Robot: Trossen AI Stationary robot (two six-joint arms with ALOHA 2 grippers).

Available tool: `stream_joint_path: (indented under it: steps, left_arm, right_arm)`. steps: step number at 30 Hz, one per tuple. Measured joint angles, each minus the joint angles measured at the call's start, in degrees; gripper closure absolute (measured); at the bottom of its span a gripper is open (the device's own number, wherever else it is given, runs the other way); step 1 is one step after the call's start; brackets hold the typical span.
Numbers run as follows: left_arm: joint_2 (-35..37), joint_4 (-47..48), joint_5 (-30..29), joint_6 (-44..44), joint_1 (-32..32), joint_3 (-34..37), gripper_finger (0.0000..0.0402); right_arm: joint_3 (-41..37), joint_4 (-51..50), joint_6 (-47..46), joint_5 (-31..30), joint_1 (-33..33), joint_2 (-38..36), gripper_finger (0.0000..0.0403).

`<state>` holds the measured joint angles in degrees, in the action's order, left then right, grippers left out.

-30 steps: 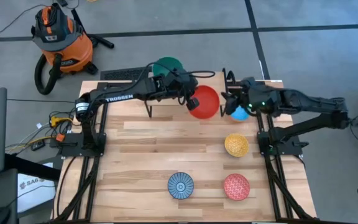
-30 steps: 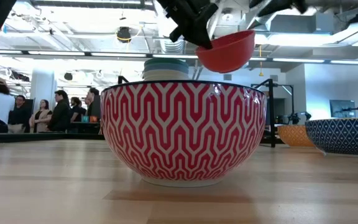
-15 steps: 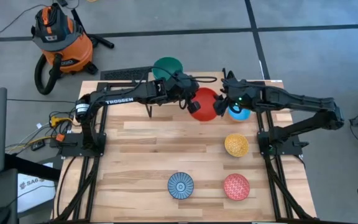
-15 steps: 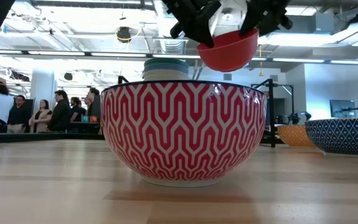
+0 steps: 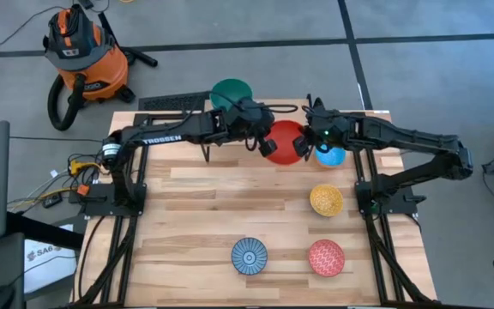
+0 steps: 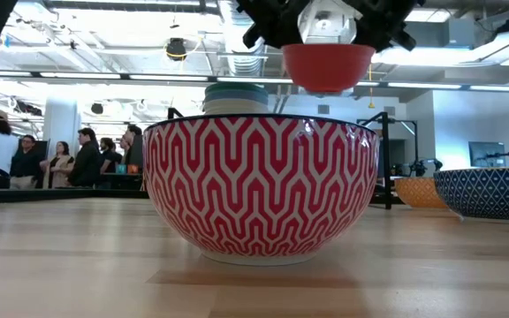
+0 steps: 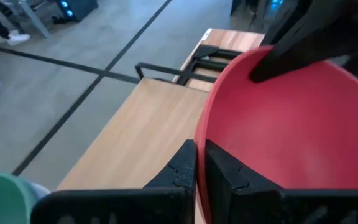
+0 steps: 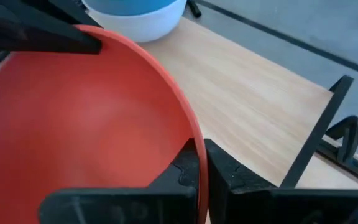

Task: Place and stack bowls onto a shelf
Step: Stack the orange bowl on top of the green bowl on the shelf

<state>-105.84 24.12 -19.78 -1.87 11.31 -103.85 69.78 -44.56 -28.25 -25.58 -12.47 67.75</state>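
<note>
The red bowl (image 5: 285,142) hangs in the air over the shelf (image 5: 350,120), held level between the two arms. The left pincer (image 5: 266,144) is closed on the bowl's rim on the side toward the green stack (image 5: 231,90). The right pincer (image 5: 305,146) is closed on the opposite rim, on the side toward the blue bowl (image 5: 330,155). Both wrist views show the fingers narrow, with the thin red wall caught between them.

The relation that matters is this: the bowl lies between the pincers, and the line from one grip to the other runs along the length of the shelf. The green stack stands at the shelf's left end, nearer to the left arm. The blue bowl sits just beside the red one, nearer to the right arm. I judge that one pincer must let go first, and which one depends on the stack chosen.
</note>
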Motion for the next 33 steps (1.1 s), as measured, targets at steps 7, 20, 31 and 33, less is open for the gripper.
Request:
stream_joint_path:
  steps: [7,20,31,33]
  left_arm:
    - [0.34,1.65,0.62,-3.42,0.02,-3.45,0.0357]
    - [0.61,12.89,-4.76,-8.12,5.20,-17.86,0.0298]
    - [0.54,22.76,-4.60,-3.57,10.52,-17.70,0.0304]
    - [0.53,22.87,-4.58,-3.56,11.33,-17.70,0.0304]
  right_arm:
    - [0.05,1.22,-1.90,4.22,-3.67,0.17,0.0377]
    - [0.26,11.01,-0.43,10.44,-20.92,5.78,0.0377]
    - [2.21,6.89,0.65,11.93,-25.30,13.50,0.0378]
    - [2.21,6.86,0.89,12.06,-26.07,14.33,0.0378]
